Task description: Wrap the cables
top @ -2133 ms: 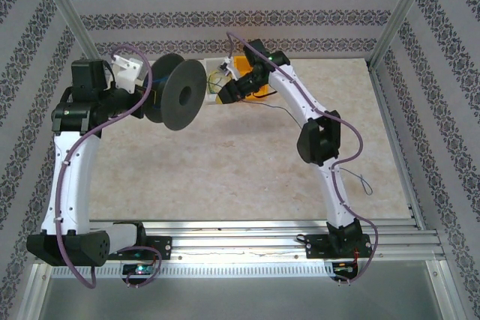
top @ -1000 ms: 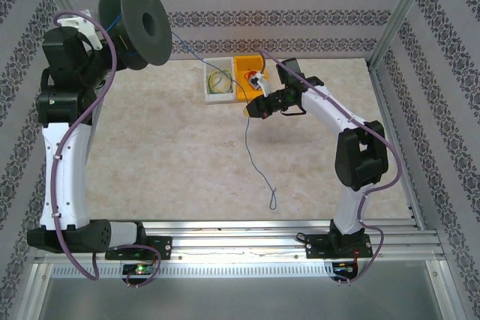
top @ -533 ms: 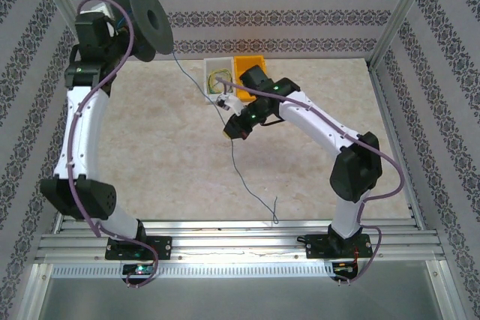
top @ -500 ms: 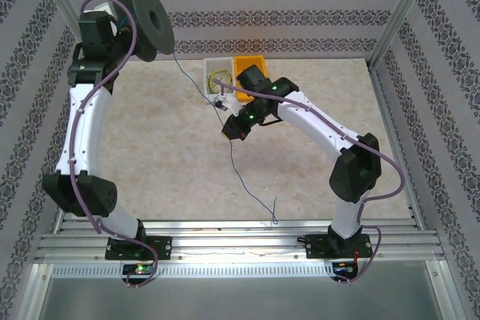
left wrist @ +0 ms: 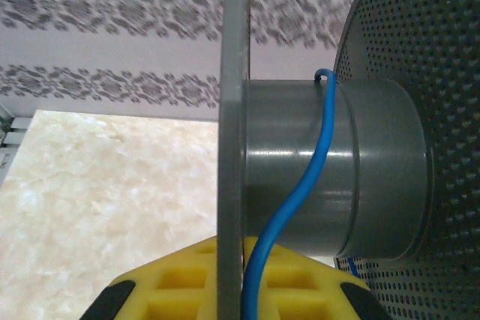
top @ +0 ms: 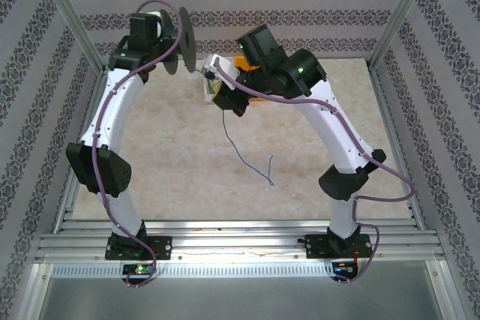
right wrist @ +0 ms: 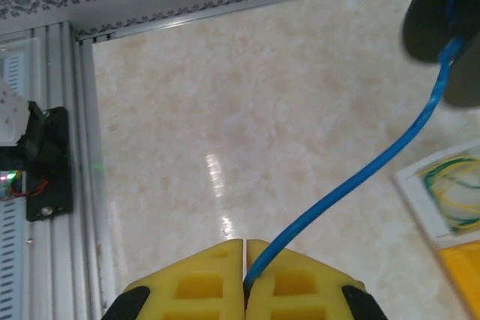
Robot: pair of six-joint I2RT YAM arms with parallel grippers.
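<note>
The left gripper (left wrist: 234, 260) is clamping the black spool (left wrist: 330, 162) by its flange, presenting the hub; the right gripper (right wrist: 245, 252) is pinching the blue cable (right wrist: 352, 181), seemingly guiding it on for winding.

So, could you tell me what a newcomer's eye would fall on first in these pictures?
The black spool stands out, held aloft at the back, left of centre, by the left gripper, shut on one flange. A thin blue wire runs from its hub to the right gripper, pinched shut on it beside the spool, and its loose tail trails down over the middle of the table.
</note>
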